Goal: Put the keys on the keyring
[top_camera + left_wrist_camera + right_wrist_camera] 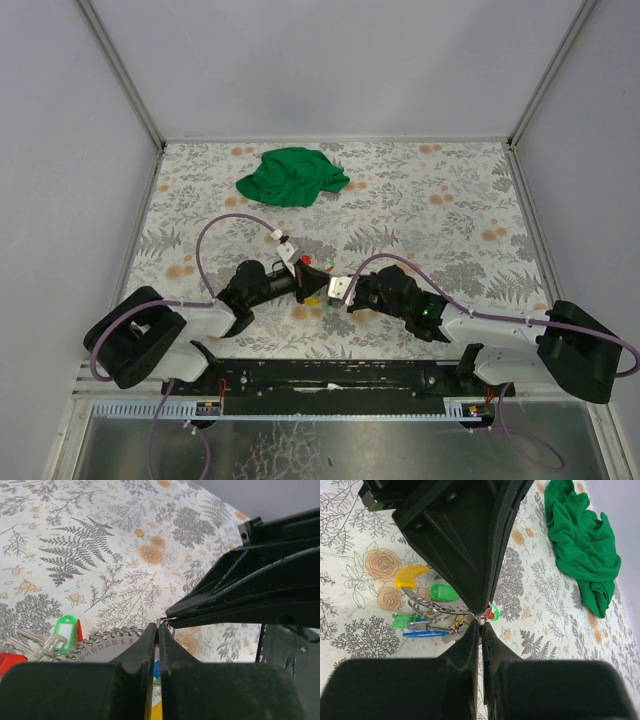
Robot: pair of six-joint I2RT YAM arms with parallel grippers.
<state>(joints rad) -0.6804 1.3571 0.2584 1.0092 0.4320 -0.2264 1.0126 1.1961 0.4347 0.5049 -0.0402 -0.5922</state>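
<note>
**Two-Gripper Pinch at the Keyring**

1. Position. The left gripper [158,628] and the right gripper [481,628] meet tip to tip low over the table [440,250], near its front edge. The cloth [580,545] lies well apart at the back.

2. Jaw state.
   - The left jaws are fully closed. A thin wire shows at their tips, so they appear to pinch the keyring [427,607].
   - The right jaws are fully closed at the same spot. What lies between them appears to be the keyring's wire.

3. Task items. The keyring's loops are held up off the table at the tips. The keys [422,630] are bunched around it: yellow, green, blue and red heads.

4. Purpose, as judged. One gripper holding the wire steadies it so the other can work at the same point. Tips set this close allow fine alignment but risk collision or loss of the wire.
</note>
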